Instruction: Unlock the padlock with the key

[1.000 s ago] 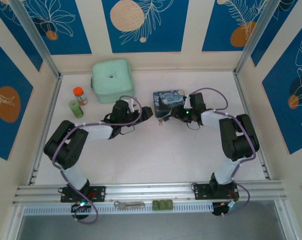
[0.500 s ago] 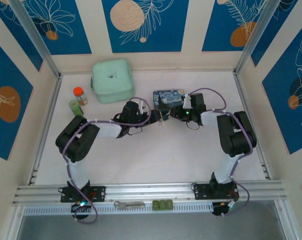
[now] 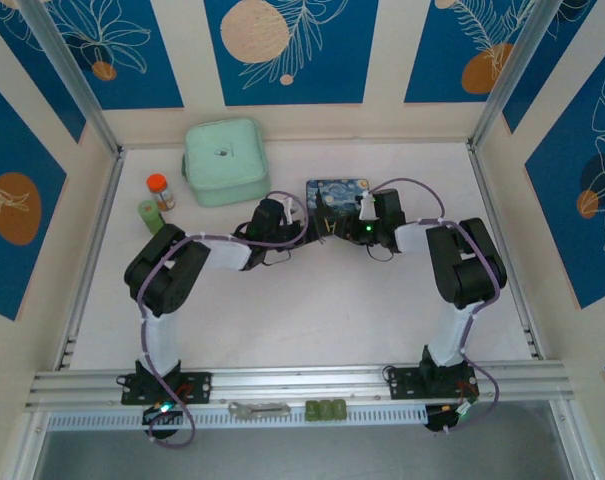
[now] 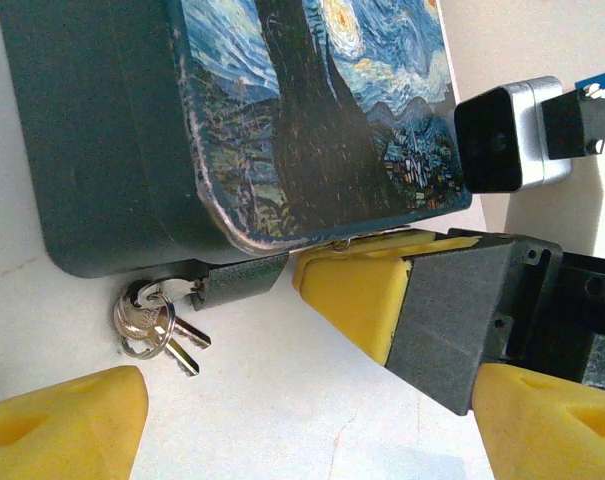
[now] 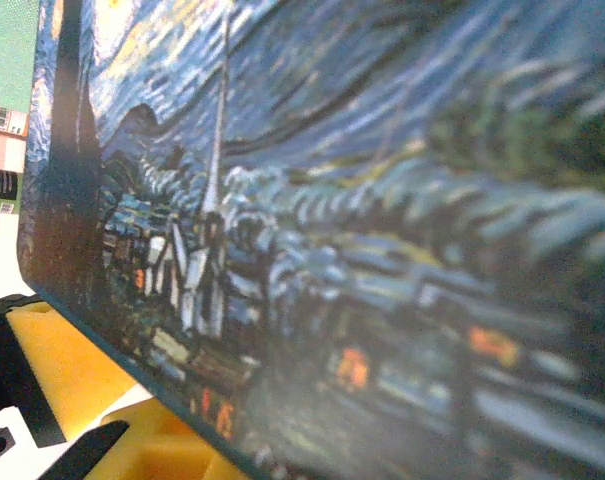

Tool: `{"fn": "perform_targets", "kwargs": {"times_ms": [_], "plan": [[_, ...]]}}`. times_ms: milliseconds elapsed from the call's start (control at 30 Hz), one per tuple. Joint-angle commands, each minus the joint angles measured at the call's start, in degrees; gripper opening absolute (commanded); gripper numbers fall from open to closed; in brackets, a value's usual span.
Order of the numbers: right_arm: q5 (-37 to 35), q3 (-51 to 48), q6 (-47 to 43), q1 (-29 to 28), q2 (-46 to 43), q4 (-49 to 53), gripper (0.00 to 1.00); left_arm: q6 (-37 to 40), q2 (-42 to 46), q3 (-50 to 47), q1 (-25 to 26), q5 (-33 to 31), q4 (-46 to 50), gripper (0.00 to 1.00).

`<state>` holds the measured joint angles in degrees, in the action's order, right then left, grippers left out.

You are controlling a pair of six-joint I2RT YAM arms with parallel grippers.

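Left fingers point(image 4: 67, 420): standing spread wide, gripping nothing, the keys lying just ahead of their gap.
Keys point(image 4: 160, 328): resting on the desk point(image 4: 282, 420) at the padlock's left end; one seems to be sitting in the keyhole.
Padlock point(image 4: 240, 281): hanging at the tin's point(image 4: 112, 150) near wall, long axis running left-right, toward the desk's far edge, mid-width.
Right fingers point(image 4: 357, 290): touching the padlock's right end; whether they are pinching anything, I cannot tell.
Nearer arm: the left one is looking better placed to turn the key.
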<state>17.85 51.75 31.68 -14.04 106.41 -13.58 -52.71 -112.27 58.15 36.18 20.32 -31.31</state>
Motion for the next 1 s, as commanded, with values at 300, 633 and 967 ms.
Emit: {"fn": "perform_targets", "kwargs": {"times_ms": [300, 633, 967], "plan": [[-7.2, -0.7, 2.9, -0.5, -2.7, 0.9, 0.23, 4.5, -1.1, 4.8, 0.5, -5.1, 9.2, 0.83], [-8.3, -4.9, 4.7, 1.4, -15.5, 4.9, 0.49, 14.8, -2.8, 9.6, 3.6, -10.7, 12.8, 0.74], [-3.7, 0.9, 2.6, 6.0, -11.3, 5.5, 0.52, 20.3, -10.0, 19.7, 3.5, -14.8, 15.6, 0.81]]}}
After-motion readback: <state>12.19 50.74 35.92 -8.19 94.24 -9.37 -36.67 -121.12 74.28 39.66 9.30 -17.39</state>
